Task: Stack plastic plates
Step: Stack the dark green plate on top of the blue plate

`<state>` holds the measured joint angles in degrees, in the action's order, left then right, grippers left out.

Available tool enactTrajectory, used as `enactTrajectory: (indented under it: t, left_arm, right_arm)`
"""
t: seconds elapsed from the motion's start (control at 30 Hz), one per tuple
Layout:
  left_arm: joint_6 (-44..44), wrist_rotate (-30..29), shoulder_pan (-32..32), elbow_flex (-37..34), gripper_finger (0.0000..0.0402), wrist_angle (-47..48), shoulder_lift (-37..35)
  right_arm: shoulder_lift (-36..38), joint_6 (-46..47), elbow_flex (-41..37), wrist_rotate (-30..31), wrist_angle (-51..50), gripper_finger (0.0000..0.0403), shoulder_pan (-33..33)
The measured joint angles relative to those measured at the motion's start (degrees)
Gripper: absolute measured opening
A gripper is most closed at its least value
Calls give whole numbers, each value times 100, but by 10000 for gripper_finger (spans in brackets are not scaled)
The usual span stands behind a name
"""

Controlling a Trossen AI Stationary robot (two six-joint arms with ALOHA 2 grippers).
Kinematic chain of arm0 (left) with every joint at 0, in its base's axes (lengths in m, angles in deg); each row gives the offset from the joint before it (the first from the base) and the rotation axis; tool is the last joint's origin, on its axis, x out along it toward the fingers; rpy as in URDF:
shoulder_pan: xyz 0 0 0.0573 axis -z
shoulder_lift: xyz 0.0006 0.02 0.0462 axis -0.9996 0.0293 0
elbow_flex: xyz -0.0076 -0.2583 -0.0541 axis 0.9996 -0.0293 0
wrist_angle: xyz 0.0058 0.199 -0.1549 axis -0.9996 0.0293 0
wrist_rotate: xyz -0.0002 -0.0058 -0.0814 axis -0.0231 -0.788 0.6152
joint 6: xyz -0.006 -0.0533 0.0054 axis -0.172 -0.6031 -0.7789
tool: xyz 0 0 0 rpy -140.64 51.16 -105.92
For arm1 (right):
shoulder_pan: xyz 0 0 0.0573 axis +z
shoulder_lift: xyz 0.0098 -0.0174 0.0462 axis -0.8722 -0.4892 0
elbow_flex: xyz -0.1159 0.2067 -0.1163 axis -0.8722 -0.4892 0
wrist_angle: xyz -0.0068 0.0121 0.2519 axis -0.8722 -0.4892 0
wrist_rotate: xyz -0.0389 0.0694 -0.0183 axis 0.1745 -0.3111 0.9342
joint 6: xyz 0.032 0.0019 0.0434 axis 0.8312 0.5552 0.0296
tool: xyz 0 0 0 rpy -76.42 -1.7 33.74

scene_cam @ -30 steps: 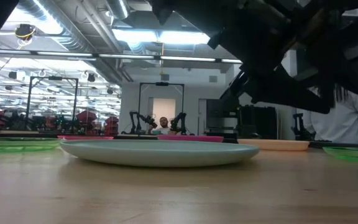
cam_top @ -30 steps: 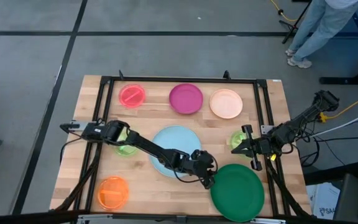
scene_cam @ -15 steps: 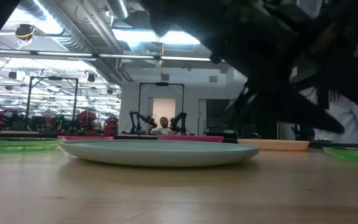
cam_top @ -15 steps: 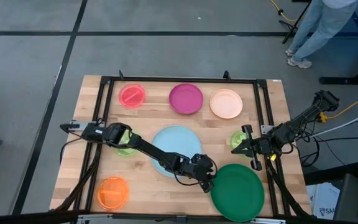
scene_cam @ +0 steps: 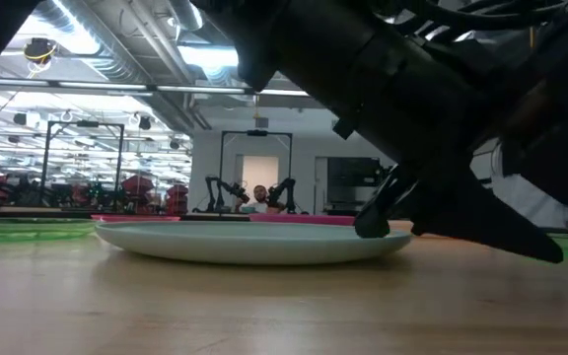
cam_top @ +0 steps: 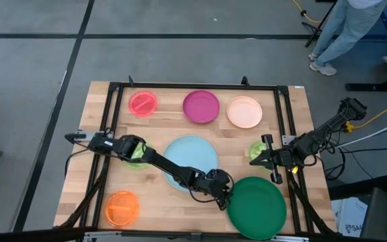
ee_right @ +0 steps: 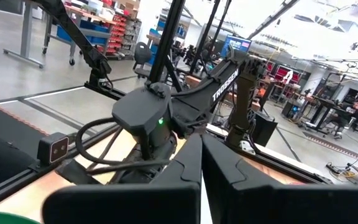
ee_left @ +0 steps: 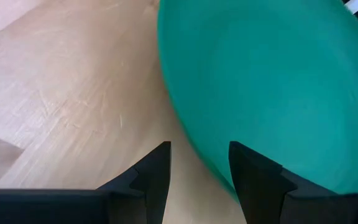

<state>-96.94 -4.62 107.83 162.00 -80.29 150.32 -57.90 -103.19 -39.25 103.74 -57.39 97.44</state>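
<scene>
The dark green plate (cam_top: pixel 257 207) lies flat near the table's near right corner. My left gripper (cam_top: pixel 223 199) is open at the plate's left rim. In the left wrist view (ee_left: pixel 199 147) one finger stands over the wood and the other over the dark green plate (ee_left: pixel 272 81). The light blue plate (cam_top: pixel 190 161) rests flat in the middle and also shows in the low view (scene_cam: pixel 254 240). My right gripper (cam_top: pixel 255 161) is shut and hovers beside a small lime green plate (cam_top: pixel 259 151). My left gripper comes slanting down from the table's left, its open fingers on either side of the dark green plate's left rim (ee_left: pixel 194 140). The plate lies flat on the table. Whether a finger touches the rim I cannot tell.
Along the far edge lie the pink-red plate (cam_top: pixel 142 103), the magenta plate (cam_top: pixel 201 106) and the peach plate (cam_top: pixel 244 111). An orange plate (cam_top: pixel 122 207) sits near left, and a second lime green plate (cam_top: pixel 136 156) lies under my left arm. A person (cam_top: pixel 345 30) stands beyond the far right corner.
My left gripper has moved down and slightly toward the near edge, closing in on the dark green plate's left rim. The plates have stayed where they were.
</scene>
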Motion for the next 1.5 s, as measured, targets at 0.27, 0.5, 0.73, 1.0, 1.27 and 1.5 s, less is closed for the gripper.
enactTrajectory:
  t: [0.27, 0.5, 0.73, 1.0, 1.27, 1.5]
  left_arm:
    - [30, -35, -2, 0, 133, 147, 0]
    - [340, -202, -3, 0, 66, 167, 0]
    - [659, -224, -4, 6, 7, 100, -6]
    - [778, -393, -4, 7, 4, 74, -9]
    - [971, -420, -37, 1, 3, 68, -54]
    - [1140, -417, -48, -7, 3, 286, -238]
  right_arm:
    - [0, -2, -1, 11, 10, 5, 0]
    - [0, -2, -1, 13, 10, 5, 0]
    - [0, -2, -1, 194, 19, 5, 0]
    - [0, -2, -1, 319, 19, 5, 0]
    - [0, 0, -1, 319, 274, 5, 0]
    - [0, 56, -1, 318, 394, 5, 0]
